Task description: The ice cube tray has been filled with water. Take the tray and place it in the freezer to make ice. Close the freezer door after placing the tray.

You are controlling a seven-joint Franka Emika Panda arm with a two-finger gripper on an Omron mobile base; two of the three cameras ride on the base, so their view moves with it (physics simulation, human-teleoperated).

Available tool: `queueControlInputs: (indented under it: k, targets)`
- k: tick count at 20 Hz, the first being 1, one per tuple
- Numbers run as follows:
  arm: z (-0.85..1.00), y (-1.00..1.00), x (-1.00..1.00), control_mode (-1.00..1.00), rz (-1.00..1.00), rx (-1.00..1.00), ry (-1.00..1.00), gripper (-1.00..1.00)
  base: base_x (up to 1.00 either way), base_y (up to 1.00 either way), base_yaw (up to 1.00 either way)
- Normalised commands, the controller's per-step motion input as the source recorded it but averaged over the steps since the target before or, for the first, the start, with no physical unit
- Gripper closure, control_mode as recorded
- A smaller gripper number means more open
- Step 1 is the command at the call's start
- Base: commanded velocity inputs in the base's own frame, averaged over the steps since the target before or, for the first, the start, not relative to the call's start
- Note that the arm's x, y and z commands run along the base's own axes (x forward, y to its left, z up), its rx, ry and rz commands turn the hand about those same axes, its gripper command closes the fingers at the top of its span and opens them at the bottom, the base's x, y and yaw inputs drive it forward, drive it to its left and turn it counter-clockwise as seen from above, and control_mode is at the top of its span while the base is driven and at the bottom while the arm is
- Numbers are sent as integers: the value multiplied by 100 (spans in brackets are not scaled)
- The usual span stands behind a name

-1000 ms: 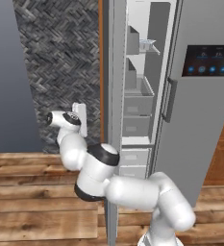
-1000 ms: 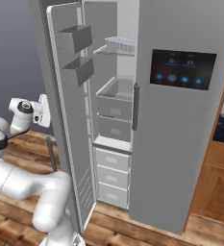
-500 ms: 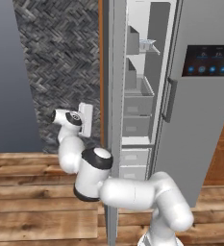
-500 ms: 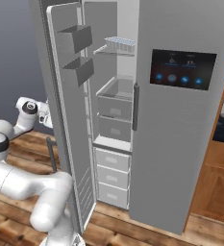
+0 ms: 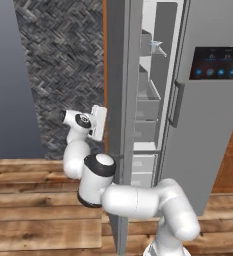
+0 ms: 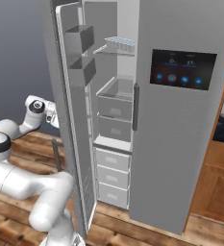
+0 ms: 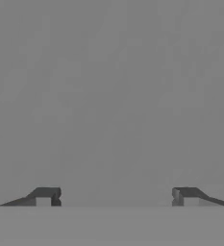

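white freezer shelf (image 6: 114, 52), seemingly bearing ice cube tray (image 6: 120, 44)

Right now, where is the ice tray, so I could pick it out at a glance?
Look into the open freezer, left of the grey door with the dark touch-screen. The tray sits on the top white wire shelf, above the grey drawers. It is the only small white piece with rows of pale-blue cells.

no legible text, touch-screen (image 6: 182, 69) on the grey fridge door, small glowing icons, unreadable
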Motion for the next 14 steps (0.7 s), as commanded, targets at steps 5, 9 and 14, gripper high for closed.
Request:
queueControlInputs:
  k: [5, 9, 14]
  targets:
    - [0, -96, -35, -100, -12, 0, 0, -100, 0, 0, 0]
    - [0, -96, -24, -100, -9, 0, 0, -100, 0, 0, 0]
    - [0, -91, -1, -100, -2, 0, 0, -100, 0, 0, 0]
